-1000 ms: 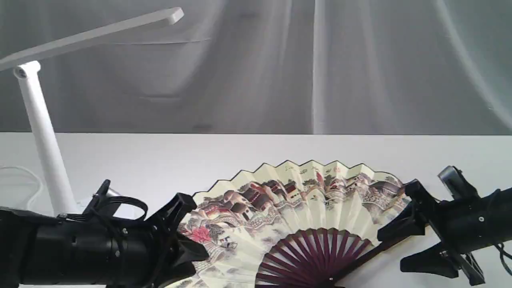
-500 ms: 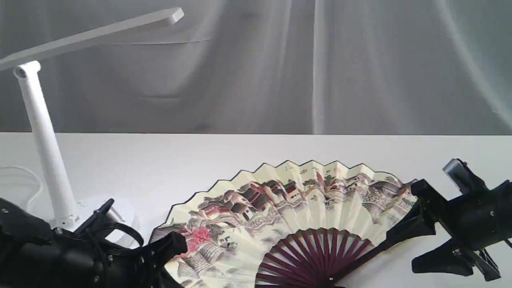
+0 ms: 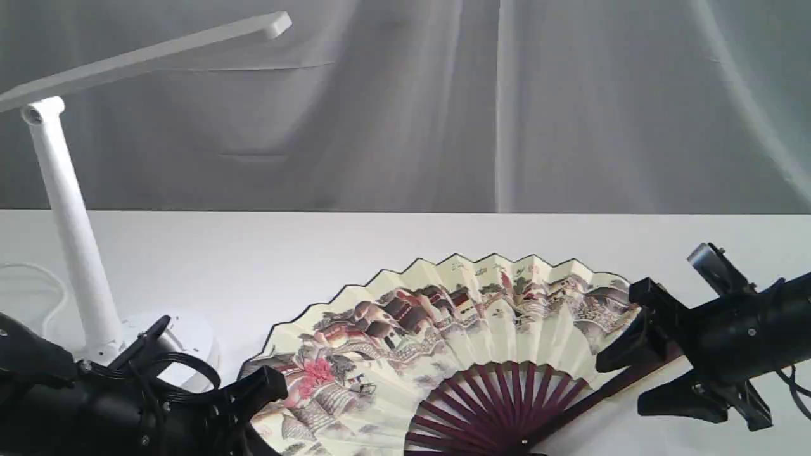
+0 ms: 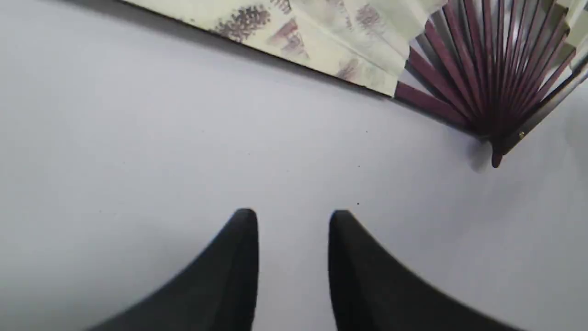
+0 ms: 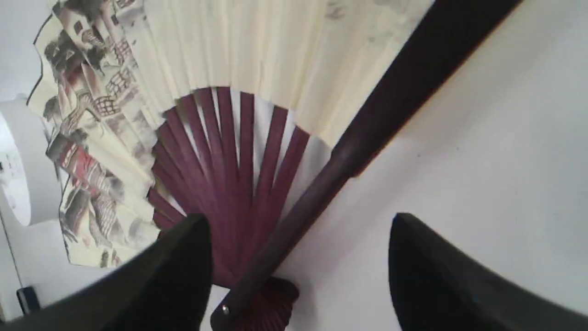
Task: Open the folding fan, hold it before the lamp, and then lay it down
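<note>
The folding fan (image 3: 456, 323) lies spread open on the white table (image 3: 253, 253), its dark ribs meeting at the pivot near the front edge. The white lamp (image 3: 70, 221) stands at the far left, with its bar head reaching over the table. My left gripper (image 3: 263, 405) sits low by the fan's left edge. In the left wrist view its fingers (image 4: 243, 257) stand apart over bare table, clear of the fan (image 4: 349, 41). My right gripper (image 3: 619, 385) is open wide at the fan's right guard (image 5: 367, 133), which runs between its spread fingers (image 5: 183, 257).
The lamp's round base (image 3: 184, 342) sits just behind my left arm, and its white cord (image 3: 38, 278) loops at the far left. A grey cloth backdrop hangs behind the table. The lamp base (image 5: 14, 161) also shows past the fan in the right wrist view.
My left gripper has dropped down and left, away from the fan's left edge, leaving that edge uncovered on the table. The right gripper drifted right, then came back left to the right guard.
</note>
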